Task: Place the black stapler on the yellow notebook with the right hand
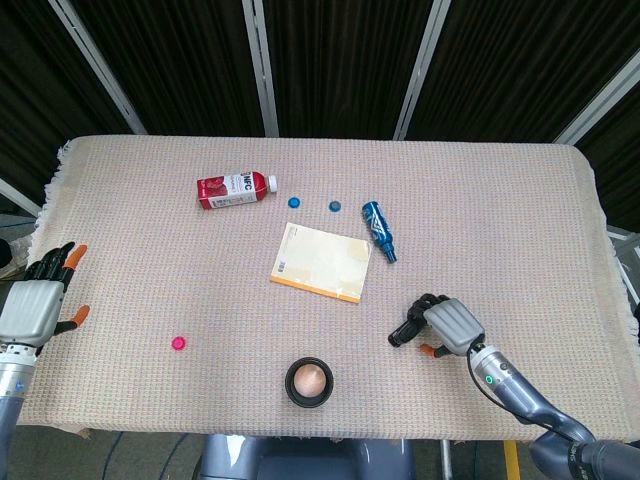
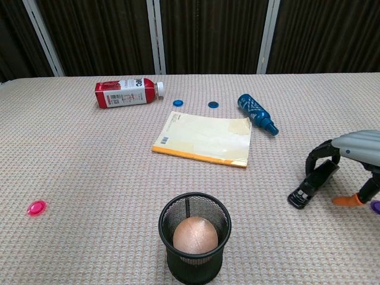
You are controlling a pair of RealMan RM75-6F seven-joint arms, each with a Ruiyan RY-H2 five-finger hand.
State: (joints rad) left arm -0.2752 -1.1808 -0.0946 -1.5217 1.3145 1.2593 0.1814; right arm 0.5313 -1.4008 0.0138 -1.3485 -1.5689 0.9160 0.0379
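Head view: right hand (image 1: 446, 325) curled over black stapler (image 1: 401, 333) near table's front edge (image 1: 400, 438), grip unclear, bare cloth between it and yellow notebook (image 1: 321, 262), left hand (image 1: 32, 305) spread at left edge; chest view: fingers (image 2: 316, 155) arched over stapler (image 2: 311, 184), left hand unseen.

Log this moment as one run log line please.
phase: grasping | right hand: fingers curled over black stapler, not lifted | yellow notebook: bare | left hand: open, idle
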